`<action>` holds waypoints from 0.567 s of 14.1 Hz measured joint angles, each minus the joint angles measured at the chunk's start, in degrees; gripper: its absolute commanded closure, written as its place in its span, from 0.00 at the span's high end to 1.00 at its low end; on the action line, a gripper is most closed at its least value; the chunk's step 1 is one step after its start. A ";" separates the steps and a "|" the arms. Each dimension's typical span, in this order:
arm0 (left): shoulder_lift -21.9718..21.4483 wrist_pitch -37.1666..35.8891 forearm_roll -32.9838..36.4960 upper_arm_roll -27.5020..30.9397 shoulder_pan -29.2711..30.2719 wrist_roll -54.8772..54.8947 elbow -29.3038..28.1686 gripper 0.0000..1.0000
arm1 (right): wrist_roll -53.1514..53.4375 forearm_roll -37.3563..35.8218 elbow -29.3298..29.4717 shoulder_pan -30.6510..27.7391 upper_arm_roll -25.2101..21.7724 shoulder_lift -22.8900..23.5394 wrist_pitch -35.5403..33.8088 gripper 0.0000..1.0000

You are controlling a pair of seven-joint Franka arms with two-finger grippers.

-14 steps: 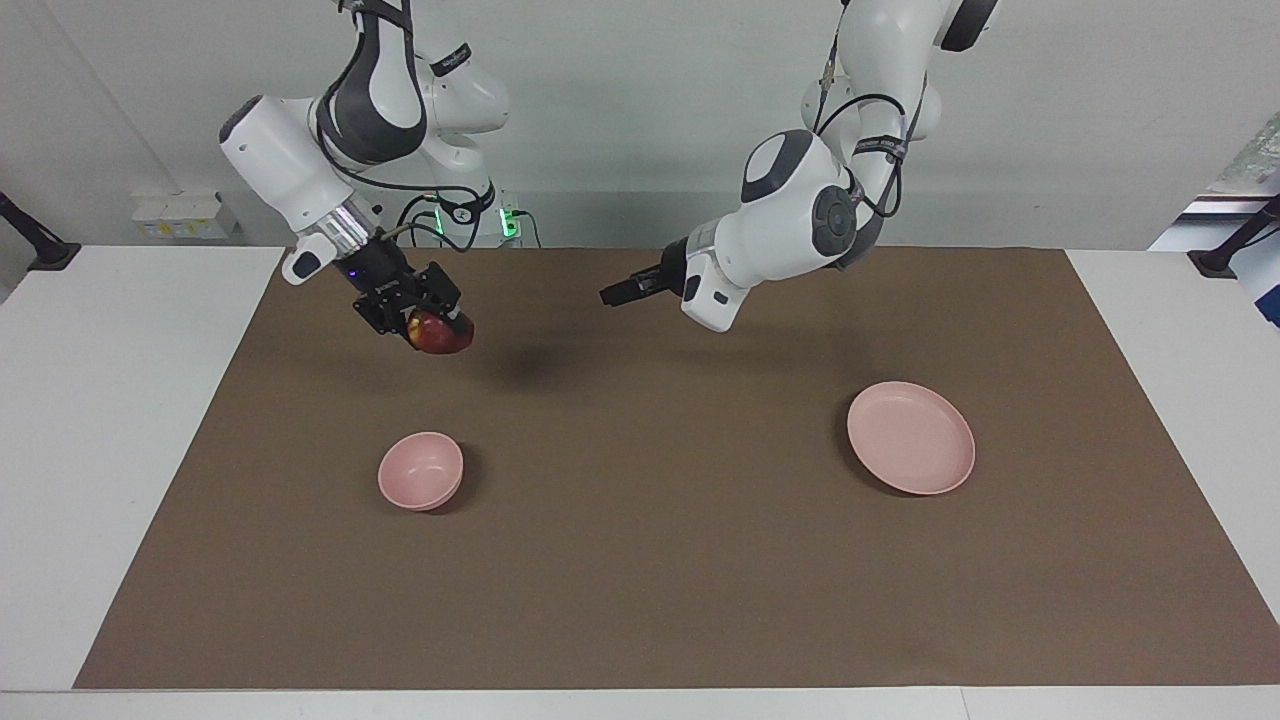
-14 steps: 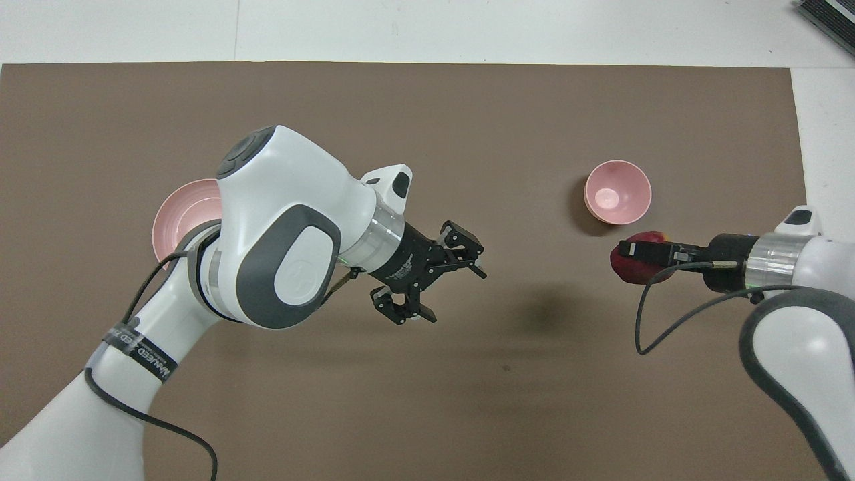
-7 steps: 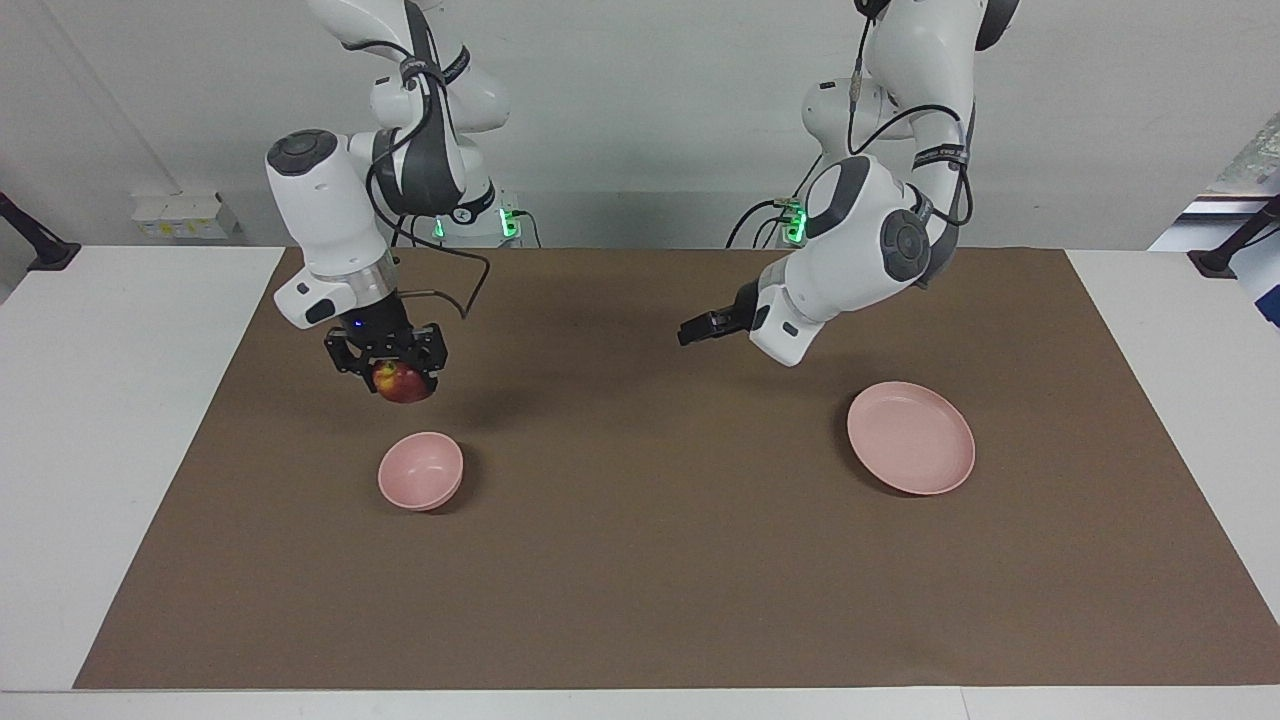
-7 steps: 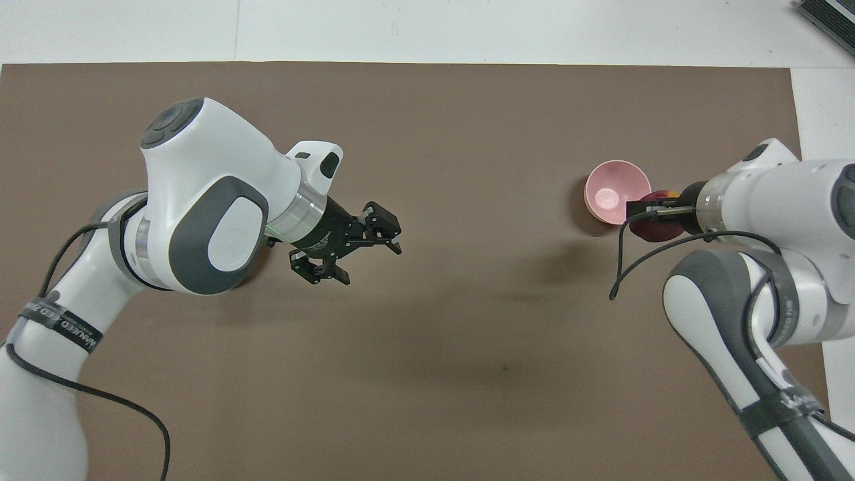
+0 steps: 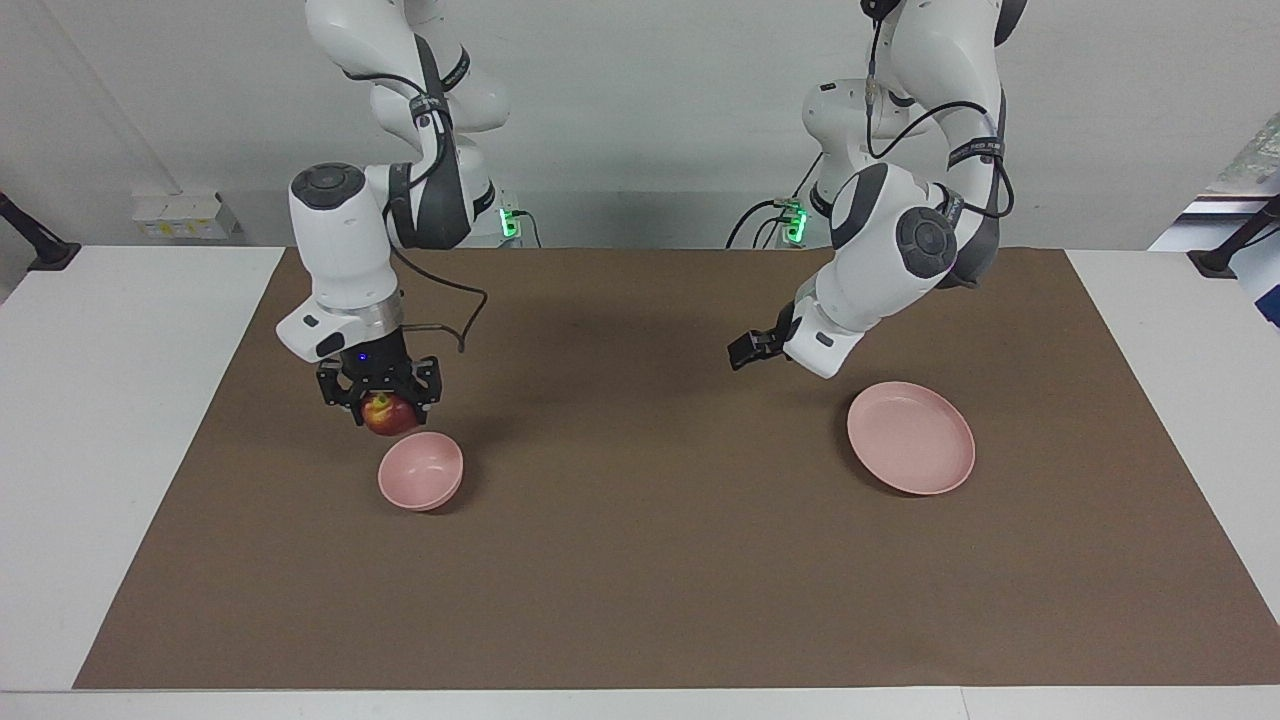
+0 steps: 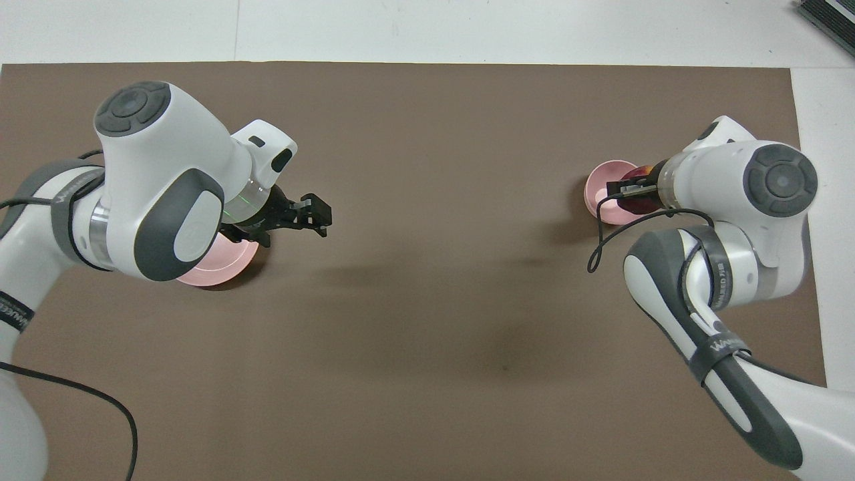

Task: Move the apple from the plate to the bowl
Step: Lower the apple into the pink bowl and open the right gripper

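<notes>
My right gripper [image 5: 381,402] is shut on the dark-red apple [image 5: 389,416] and holds it in the air, low over the rim of the small pink bowl [image 5: 421,470] on the side nearer the robots. In the overhead view the apple [image 6: 642,198] overlaps the bowl [image 6: 603,195] and my right gripper [image 6: 631,191] covers part of it. The flat pink plate [image 5: 910,437] lies bare toward the left arm's end of the table. My left gripper [image 5: 748,352] hangs open and empty in the air beside the plate; in the overhead view the left arm hides most of the plate [image 6: 224,262].
A brown mat [image 5: 640,560] covers the table between white borders. Nothing else lies on it. The right arm's cable [image 6: 604,247] loops down beside the bowl.
My right gripper has swung down and toward the bowl with the apple, from high over the mat to just above the bowl's rim. My left arm has drawn back toward the plate.
</notes>
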 measured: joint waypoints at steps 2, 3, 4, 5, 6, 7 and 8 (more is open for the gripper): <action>-0.01 0.88 3.54 0.03 1.60 5.87 0.08 1.00 | 0.14 -0.12 0.04 0.93 0.01 0.99 2.01 0.00; -0.06 1.35 4.78 0.03 2.34 8.98 0.16 1.00 | 0.17 -0.54 0.03 1.05 0.01 1.52 2.95 0.00; -0.18 1.68 5.26 0.05 3.23 12.67 0.21 1.00 | 0.20 -1.15 0.02 1.01 -0.04 2.10 3.76 0.00; -0.36 1.78 5.46 0.06 4.31 16.83 0.26 1.00 | 0.27 -2.34 0.02 0.89 -0.14 2.68 4.54 0.00; -0.53 1.79 5.48 0.06 5.59 20.69 0.35 1.00 | 0.34 -4.32 0.02 0.71 -0.27 3.10 5.07 0.00; -0.69 1.81 5.48 0.06 6.95 23.78 0.42 1.00 | 0.54 -6.91 0.02 0.42 -0.32 3.38 5.45 0.00; -0.76 1.85 5.48 0.08 7.87 25.12 0.47 1.00 | 0.81 -8.68 0.00 0.12 -0.33 3.52 5.54 0.00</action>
